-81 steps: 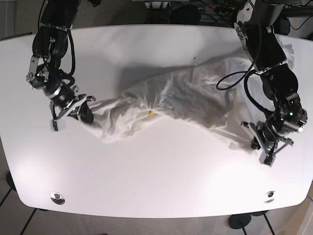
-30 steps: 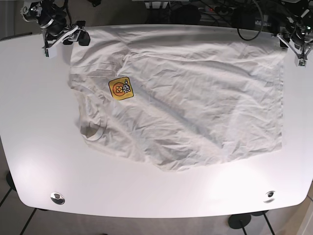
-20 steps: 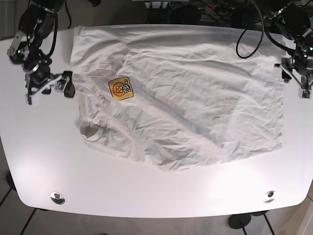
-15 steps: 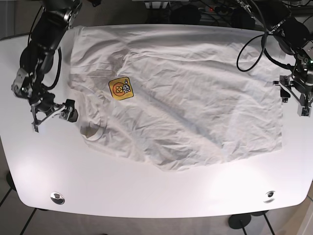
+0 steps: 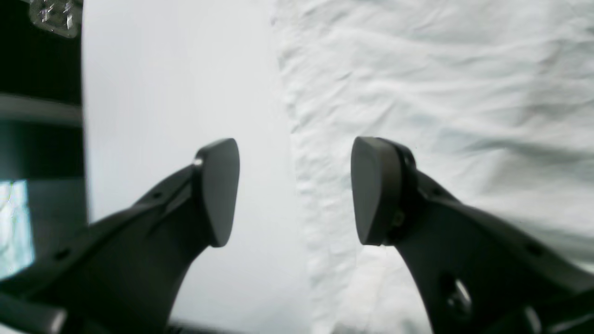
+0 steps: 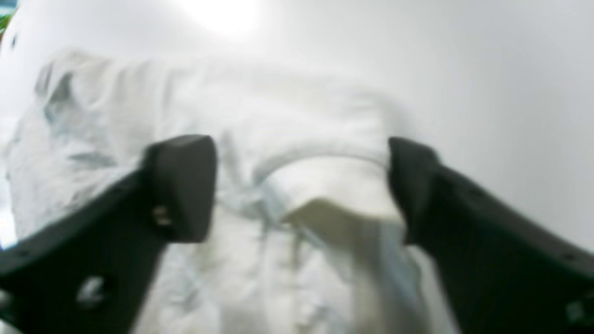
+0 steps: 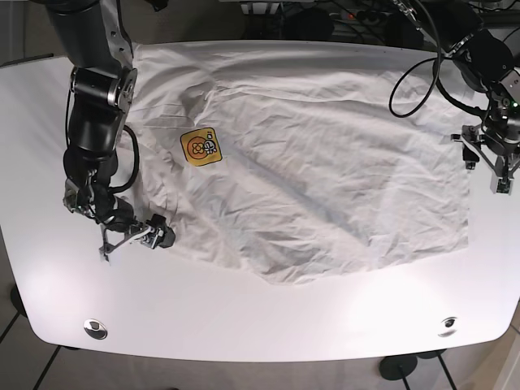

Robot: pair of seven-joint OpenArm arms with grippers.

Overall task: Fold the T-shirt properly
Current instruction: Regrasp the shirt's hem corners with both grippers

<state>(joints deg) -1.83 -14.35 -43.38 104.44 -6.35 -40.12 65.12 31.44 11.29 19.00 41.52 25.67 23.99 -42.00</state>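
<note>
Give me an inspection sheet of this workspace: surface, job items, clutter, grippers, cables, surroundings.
Surface: white table, bare along the near edge, with two round metal fittings near the front corners.
Job's things: white T-shirt spread flat and wrinkled; orange logo patch facing up; collar at the right gripper.
Clutter: nothing seen.
Grippers: left gripper open, straddling the shirt's edge, holding nothing; right gripper open over the collar, holding nothing.
Cables: black cable looping from the left arm above the shirt's far corner.
Surroundings: dark floor and equipment behind the table; details too dim to tell.
</note>
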